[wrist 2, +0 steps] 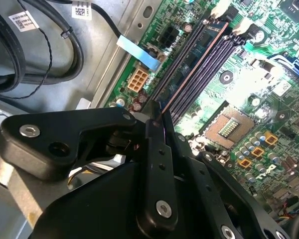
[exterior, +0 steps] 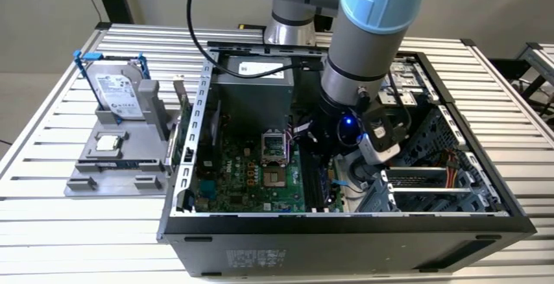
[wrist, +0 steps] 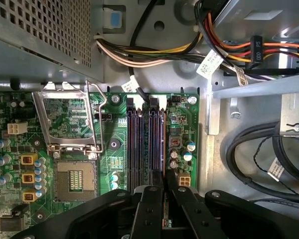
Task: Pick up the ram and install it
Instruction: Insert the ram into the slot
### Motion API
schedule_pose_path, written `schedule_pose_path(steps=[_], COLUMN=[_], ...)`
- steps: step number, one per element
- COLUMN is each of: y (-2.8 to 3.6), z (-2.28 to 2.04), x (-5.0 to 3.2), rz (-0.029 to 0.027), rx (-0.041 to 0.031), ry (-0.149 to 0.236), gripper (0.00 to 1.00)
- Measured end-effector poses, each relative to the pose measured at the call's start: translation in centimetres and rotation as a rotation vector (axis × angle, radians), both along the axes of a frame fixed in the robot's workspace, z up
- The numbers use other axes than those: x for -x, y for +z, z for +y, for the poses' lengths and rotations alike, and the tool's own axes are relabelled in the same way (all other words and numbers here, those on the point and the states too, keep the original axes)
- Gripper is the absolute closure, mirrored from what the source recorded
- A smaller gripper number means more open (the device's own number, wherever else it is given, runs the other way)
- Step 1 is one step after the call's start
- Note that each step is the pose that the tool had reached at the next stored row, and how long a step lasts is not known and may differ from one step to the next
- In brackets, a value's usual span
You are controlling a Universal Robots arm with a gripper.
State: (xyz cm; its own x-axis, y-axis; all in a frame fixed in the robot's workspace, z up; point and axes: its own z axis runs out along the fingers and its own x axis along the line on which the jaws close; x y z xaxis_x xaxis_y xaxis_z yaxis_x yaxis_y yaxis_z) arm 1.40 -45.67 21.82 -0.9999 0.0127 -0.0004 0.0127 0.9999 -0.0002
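Gripper (wrist: 163,196) fingers (wrist 2: 157,149) clamped on the ram (wrist 2: 189,67), seen edge-on in both wrist views, standing in a memory slot (wrist: 154,144) on the motherboard (exterior: 251,174) inside the open computer case (exterior: 346,222).

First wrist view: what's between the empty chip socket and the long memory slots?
Green board with a few small round capacitors lies between the socket and the slots, in the first wrist view.

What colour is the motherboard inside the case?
Green, clearest in the first wrist view: motherboard.
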Motion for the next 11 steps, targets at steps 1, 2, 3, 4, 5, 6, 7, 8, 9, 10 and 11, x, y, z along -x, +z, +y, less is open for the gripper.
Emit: schedule_pose_path(steps=[1,2,3,4,5,6,7,8,9,10,11], y=[-0.05,-0.08,-0.10,-0.12,-0.14,-0.15,-0.16,-0.15,-0.15,-0.16,-0.16], z=[0.00,-0.01,-0.01,0.00,0.00,0.00,0.00,0.00,0.00,0.00,0.00], x=[0.00,0.00,0.00,-0.01,-0.01,-0.02,-0.02,-0.03,-0.03,-0.04,-0.06], rz=[0.0001,0.0001,0.0003,0.0007,0.0015,0.0026,0.0037,0.0051,0.0066,0.0080,0.0088], rx=[0.0000,0.0001,0.0002,0.0002,0.0002,0.0000,-0.0002,-0.0001,-0.0001,-0.0001,-0.0002], ry=[0.000,0.000,0.000,0.000,0.000,0.000,0.000,0.000,0.000,0.000,0.000], gripper=[1.00,1.00,1.00,1.00,1.00,1.00,1.00,1.00,1.00,1.00,1.00])
